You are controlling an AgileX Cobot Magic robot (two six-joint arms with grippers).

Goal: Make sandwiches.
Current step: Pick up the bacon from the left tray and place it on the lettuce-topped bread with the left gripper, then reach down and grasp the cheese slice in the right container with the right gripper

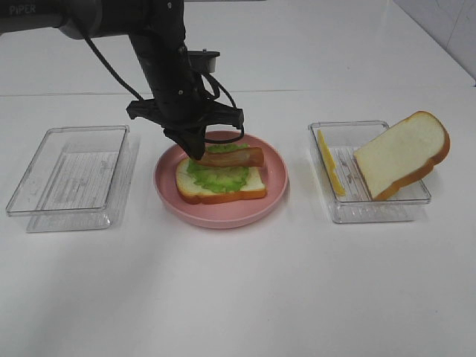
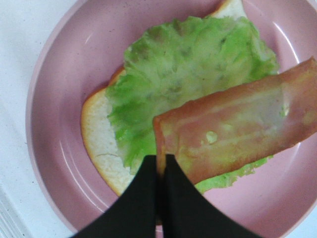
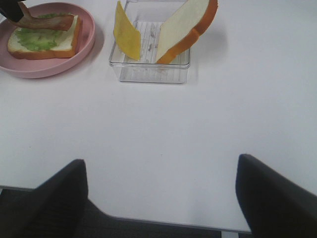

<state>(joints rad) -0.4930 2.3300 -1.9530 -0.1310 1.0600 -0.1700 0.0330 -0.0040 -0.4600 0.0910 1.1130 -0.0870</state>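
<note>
On the pink plate [image 1: 275,175] lies a white bread slice [image 1: 190,186] with green lettuce [image 1: 219,178] on it. My left gripper [image 1: 195,152] is shut on one end of a reddish-brown meat slice [image 1: 236,157] and holds it just over the lettuce; the left wrist view shows the gripper [image 2: 161,171], the meat [image 2: 237,129], the lettuce [image 2: 188,64] and the bread [image 2: 99,139]. A second bread slice [image 1: 401,152] and a yellow cheese slice [image 1: 329,161] lean in the right clear tray [image 1: 372,208]. My right gripper [image 3: 161,198] is open over the table's near edge, far from them.
An empty clear tray [image 1: 71,178] stands left of the plate. In the right wrist view the plate [image 3: 86,42], the tray [image 3: 148,69], the cheese [image 3: 126,34] and the bread slice [image 3: 185,27] sit far ahead of the open fingers [image 3: 59,198].
</note>
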